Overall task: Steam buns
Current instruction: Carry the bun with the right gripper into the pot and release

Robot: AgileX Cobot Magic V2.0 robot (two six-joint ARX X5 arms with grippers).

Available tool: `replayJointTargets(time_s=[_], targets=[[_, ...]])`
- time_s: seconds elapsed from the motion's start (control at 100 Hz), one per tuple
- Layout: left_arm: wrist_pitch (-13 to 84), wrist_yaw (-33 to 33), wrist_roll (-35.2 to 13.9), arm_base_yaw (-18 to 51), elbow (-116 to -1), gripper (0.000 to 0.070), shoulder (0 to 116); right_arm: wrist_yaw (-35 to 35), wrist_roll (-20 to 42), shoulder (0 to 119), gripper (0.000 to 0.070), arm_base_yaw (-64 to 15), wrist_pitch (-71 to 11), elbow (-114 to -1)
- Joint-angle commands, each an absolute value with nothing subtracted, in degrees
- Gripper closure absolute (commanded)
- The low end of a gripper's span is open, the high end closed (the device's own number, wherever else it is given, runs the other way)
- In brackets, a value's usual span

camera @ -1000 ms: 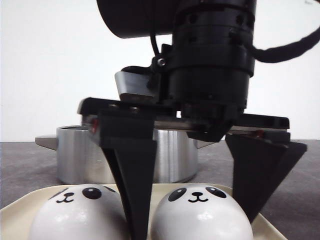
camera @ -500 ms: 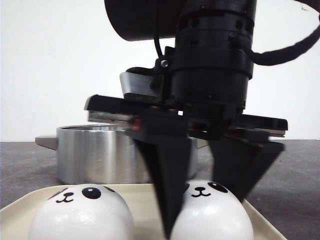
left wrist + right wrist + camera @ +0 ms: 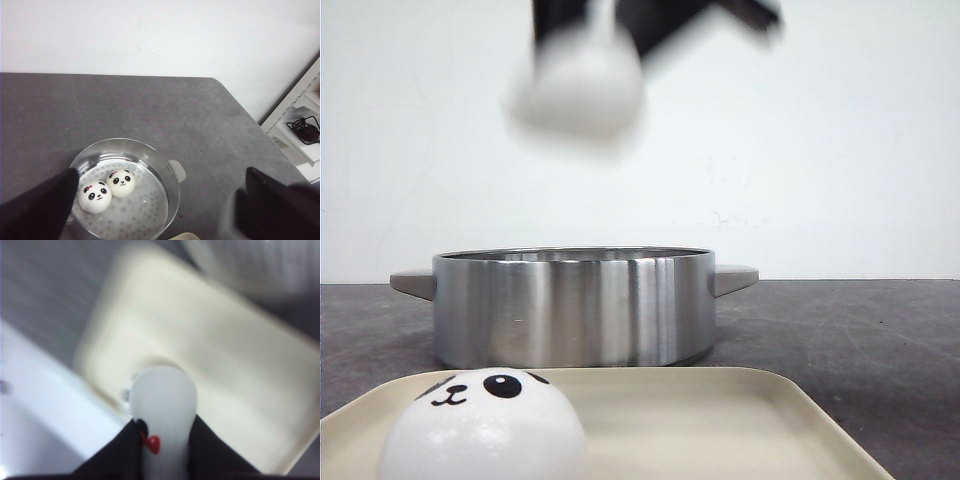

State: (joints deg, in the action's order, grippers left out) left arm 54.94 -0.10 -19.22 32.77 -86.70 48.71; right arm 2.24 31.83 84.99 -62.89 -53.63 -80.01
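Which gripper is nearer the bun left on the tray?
The right one. The right gripper holds another bun high above the tray bun; the left gripper faces the pot.

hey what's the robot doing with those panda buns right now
The right gripper holds one bun high above the tray, its motion blurred. Two buns already sit in the pot, and one bun waits on the cream tray. The left gripper hangs open above the pot, empty.
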Motion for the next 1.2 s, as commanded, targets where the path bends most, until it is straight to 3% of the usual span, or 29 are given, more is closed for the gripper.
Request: replayJointTargets(time_s=[0.0,0.11,0.53,0.67,1.03,1.1,1.19], targets=[[54.0,-0.3,-18.4,33.1,-87.5,0.0,49.1,-0.5,26.5,86.4,0.0693,-63.2,-56.1,-85.8],[53.5,-0.3,-18.4,33.1,-87.5,0.0,49.5,-5.1,22.8,87.1,0.0693,-61.0,-55.5,-91.9],[52.9,-0.3,-18.0,33.1,-87.5,0.0,50.5,-2.8,17.9,100.2,0.0693,-46.3,-51.1,-94.3],[53.4,-0.3,-18.1,33.1,-87.5,0.0,50.5,1.7,17.9,106.2,0.0693,-44.2,-50.3,-94.3],[54.9,-0.3,-18.2,33.1,-87.5,0.0,50.5,1.5,17.6,115.9,0.069,-42.6,-49.3,-94.3],[54.9,-0.3,-18.2,33.1,-87.5,0.0,50.5,1.6,17.6,116.6,0.0646,-42.2,-49.3,-94.3],[55.0,-0.3,-18.2,33.1,-87.5,0.0,50.5,1.5,17.6,116.6,0.0442,-42.1,-49.3,-94.3]])
